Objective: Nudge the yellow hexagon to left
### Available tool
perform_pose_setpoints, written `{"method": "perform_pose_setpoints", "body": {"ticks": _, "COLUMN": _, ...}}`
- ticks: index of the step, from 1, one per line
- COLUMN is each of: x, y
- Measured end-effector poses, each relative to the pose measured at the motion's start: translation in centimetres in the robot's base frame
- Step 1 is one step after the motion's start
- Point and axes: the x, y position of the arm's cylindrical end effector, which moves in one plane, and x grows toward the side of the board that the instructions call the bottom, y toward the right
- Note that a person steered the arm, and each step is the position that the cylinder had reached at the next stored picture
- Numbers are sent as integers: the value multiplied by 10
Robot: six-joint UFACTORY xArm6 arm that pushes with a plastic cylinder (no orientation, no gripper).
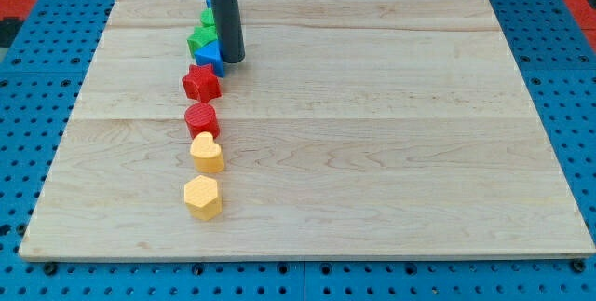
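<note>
- yellow hexagon (203, 197) lies flat on the wooden worktop (391, 133), left of centre, toward the view's bottom. It's the lowest block in a rough column.
- Orientation: a six-sided prism with a flat face up. No real long axis, it's about as wide as it is deep. One corner looks to point toward the view's bottom; can't pin that down better.
- my tip (232, 61) is near the view's top, well apart from the yellow hexagon: it sits up and slightly right of it, with the other blocks strung between.
- No gripper on this rig, just a straight dark rod, so there are no jaws to be apart or together. The rod clamps nothing.
- my tip is just beside the blue triangle (209, 55), on its right side. Can't tell if they touch.
- Column from the top down: small blue block, green round block (202, 34) partly hidden behind the rod, green star, blue triangle, red star (201, 82), red cylinder-ish block (201, 119), yellow heart-like block (207, 153), then the yellow hexagon.
- yellow hexagon stands clear of the yellow heart-like block above it, with a small gap.
</note>
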Motion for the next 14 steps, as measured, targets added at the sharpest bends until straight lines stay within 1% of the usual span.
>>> {"method": "perform_pose_setpoints", "body": {"ticks": 2, "x": 20, "y": -1}}
{"method": "perform_pose_setpoints", "body": {"ticks": 3, "x": 22, "y": 43}}
{"method": "perform_pose_setpoints", "body": {"ticks": 4, "x": 66, "y": 112}}
{"method": "perform_pose_setpoints", "body": {"ticks": 7, "x": 70, "y": 126}}
{"method": "perform_pose_setpoints", "body": {"ticks": 9, "x": 74, "y": 127}}
{"method": "perform_pose_setpoints", "body": {"ticks": 10, "x": 109, "y": 128}}
{"method": "perform_pose_setpoints", "body": {"ticks": 11, "x": 156, "y": 128}}
{"method": "perform_pose_setpoints", "body": {"ticks": 12, "x": 194, "y": 115}}
{"method": "perform_pose_setpoints", "body": {"ticks": 13, "x": 198, "y": 57}}
{"method": "perform_pose_setpoints", "body": {"ticks": 14, "x": 198, "y": 30}}
